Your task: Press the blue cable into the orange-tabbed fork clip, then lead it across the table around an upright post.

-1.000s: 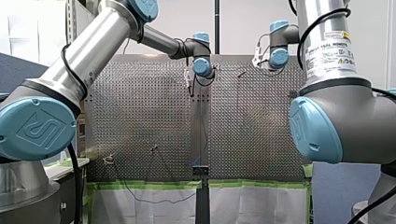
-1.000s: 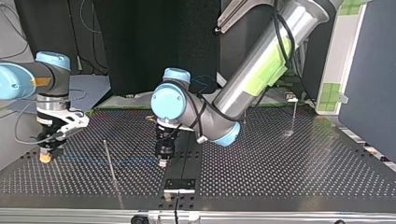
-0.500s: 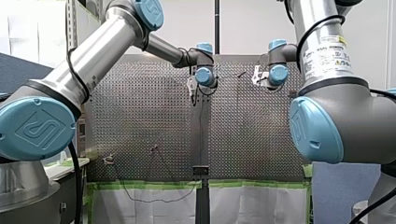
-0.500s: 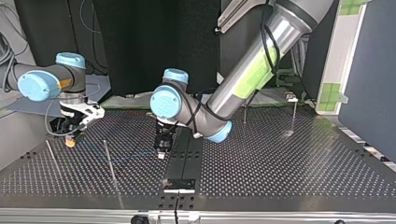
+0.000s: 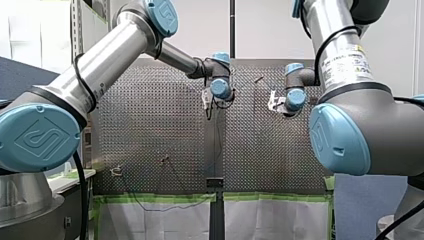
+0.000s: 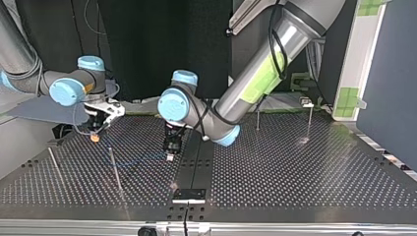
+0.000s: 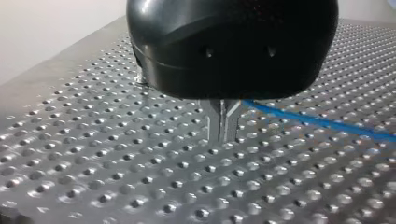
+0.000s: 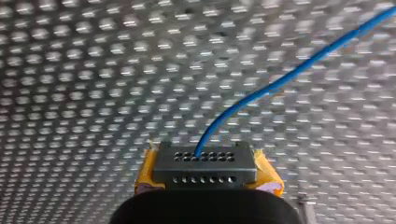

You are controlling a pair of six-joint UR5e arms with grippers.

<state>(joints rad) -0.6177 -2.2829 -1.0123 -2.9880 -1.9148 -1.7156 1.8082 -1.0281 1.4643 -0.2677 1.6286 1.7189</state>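
The thin blue cable (image 6: 140,158) sags in an arc over the perforated table (image 6: 295,177) between my two grippers and passes close by an upright post (image 6: 116,172). My right gripper (image 6: 94,137), at the top view's left, is shut with yellow pads (image 8: 268,179) on the cable's black end block (image 8: 205,163); the blue cable (image 8: 280,81) leads away from that block. My left gripper (image 6: 170,156) stands near the table's middle. Its metal fingers (image 7: 217,122) are nearly together just above the plate, and the blue cable (image 7: 317,122) comes out from them sideways.
More upright posts stand at the top view's left edge (image 6: 55,167) and far right (image 6: 257,120) (image 6: 310,122). A small clip (image 5: 116,171) sits near the front view's left. A black bracket (image 6: 189,194) lies on the centre seam at the table's edge.
In the top view my right gripper has carried the cable end to the right and away from the camera, near an upright post. My left gripper shifted slightly back; the cable now sags.
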